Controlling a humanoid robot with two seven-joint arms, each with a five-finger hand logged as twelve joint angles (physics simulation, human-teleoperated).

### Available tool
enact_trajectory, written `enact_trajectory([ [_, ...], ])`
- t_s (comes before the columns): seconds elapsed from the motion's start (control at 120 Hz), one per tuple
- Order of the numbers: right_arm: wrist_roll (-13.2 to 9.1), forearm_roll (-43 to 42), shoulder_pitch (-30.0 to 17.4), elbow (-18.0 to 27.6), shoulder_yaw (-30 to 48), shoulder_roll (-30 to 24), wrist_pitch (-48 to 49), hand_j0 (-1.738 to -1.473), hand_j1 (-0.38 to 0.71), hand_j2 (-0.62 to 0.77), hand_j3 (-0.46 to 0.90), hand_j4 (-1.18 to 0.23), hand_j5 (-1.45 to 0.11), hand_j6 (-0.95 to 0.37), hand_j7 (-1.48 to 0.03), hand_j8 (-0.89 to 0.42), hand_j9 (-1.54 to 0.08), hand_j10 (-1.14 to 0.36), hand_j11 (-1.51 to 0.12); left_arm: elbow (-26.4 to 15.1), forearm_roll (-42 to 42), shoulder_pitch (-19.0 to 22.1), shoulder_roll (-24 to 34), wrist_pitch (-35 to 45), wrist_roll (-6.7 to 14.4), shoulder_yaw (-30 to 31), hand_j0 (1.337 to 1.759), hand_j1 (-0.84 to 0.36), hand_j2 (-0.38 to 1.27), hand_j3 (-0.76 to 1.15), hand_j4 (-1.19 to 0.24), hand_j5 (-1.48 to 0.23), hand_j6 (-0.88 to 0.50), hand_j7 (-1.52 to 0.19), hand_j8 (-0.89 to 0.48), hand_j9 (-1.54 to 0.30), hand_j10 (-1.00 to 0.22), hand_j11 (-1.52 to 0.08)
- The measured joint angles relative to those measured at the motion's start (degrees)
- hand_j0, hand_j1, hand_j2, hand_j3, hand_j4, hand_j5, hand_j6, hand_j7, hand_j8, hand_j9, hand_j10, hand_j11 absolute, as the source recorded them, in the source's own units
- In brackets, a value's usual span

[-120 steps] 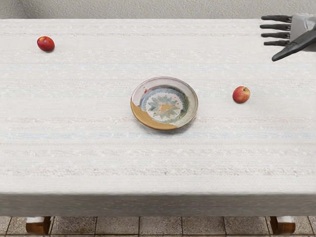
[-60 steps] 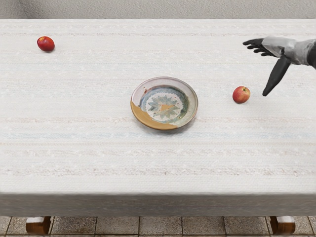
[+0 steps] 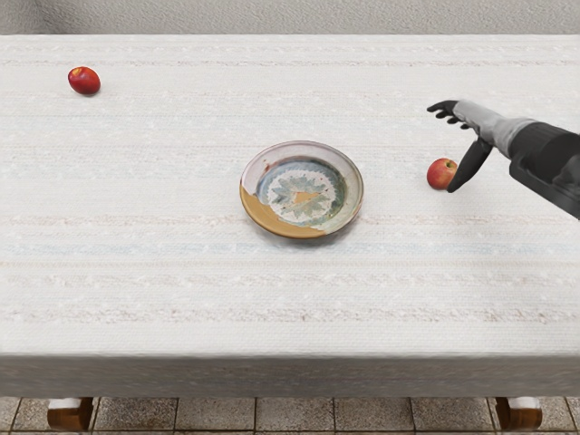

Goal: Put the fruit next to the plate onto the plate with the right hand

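While the right arm comes in from the right edge of the view, the right hand (image 3: pixel 471 127) hangs open over a pale cloth-covered worktop (image 3: pixel 181 290). Its fingers (image 3: pixel 442 108) are spread and point left, and its dark thumb (image 3: pixel 471 163) angles down. It holds nothing.

A small red-and-yellow apple (image 3: pixel 440 172) rests on the worktop to the right of a round glazed plate (image 3: pixel 256 210), near it but not touching it. This is the fruit the task names. The plate sits at the middle of the worktop, with a leaf pattern in its centre and nothing on it.

The apple lies just below and slightly left of the hand, on the thumb's side. The thumb tip comes down right beside the apple's right flank; whether they touch cannot be told from this view. The apple is round, so it offers no long axis to line up with. The plate lies further left, beyond the apple, so a carry would probably run leftward.

A second, redder apple (image 3: pixel 83 80) sits at the far left corner, well apart from the plate. The left arm is out of view.
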Motion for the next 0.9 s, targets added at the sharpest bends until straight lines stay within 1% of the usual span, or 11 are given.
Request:
enact_trajectory([
  [0.117,0.0,-0.1,-0.5,-0.5,-1.7,1.0,-1.5,-1.658,-0.13,-0.03,0.0,-0.19,-0.24,-0.19,-0.24,-0.19,-0.24,-0.19,-0.24,0.0,0.0,0.0,0.0,0.0,0.0,0.0,1.658,0.06,0.05,0.0,-0.25,-0.32,-0.25,-0.32,-0.25,-0.32,-0.25,-0.32],
  [0.217,0.2,-0.3,-0.9,-0.9,-3.0,1.6,-3.0,-1.658,-0.08,-0.04,0.0,-0.23,-0.3,-0.24,-0.3,-0.23,-0.3,-0.23,-0.3,0.0,0.0,0.0,0.0,0.0,0.0,0.0,1.658,0.06,0.05,0.0,-0.25,-0.32,-0.25,-0.32,-0.25,-0.32,-0.25,-0.32],
  [0.358,0.2,-1.7,-1.1,-3.4,-4.8,4.0,-5.2,-1.658,-0.02,-0.05,0.0,-0.28,-0.36,-0.28,-0.35,-0.28,-0.36,-0.28,-0.36,0.0,0.0,0.0,0.0,0.0,0.0,0.0,1.658,0.06,0.05,0.0,-0.25,-0.32,-0.25,-0.32,-0.25,-0.32,-0.25,-0.32],
  [0.55,0.3,-3.4,-1.1,-7.1,-5.4,6.7,-6.5,-1.658,0.02,-0.06,0.0,-0.31,-0.4,-0.31,-0.4,-0.31,-0.4,-0.31,-0.4,0.0,0.0,0.0,0.0,0.0,0.0,0.0,1.658,0.06,0.05,0.0,-0.25,-0.32,-0.25,-0.32,-0.25,-0.32,-0.25,-0.32],
  [0.9,0.4,-4.7,-1.4,-10.4,-7.3,8.9,-8.0,-1.658,0.08,-0.07,0.0,-0.38,-0.46,-0.37,-0.47,-0.36,-0.46,-0.36,-0.47,0.0,0.0,0.0,0.0,0.0,0.0,0.0,1.658,0.06,0.05,0.0,-0.25,-0.32,-0.25,-0.32,-0.25,-0.32,-0.25,-0.32],
])
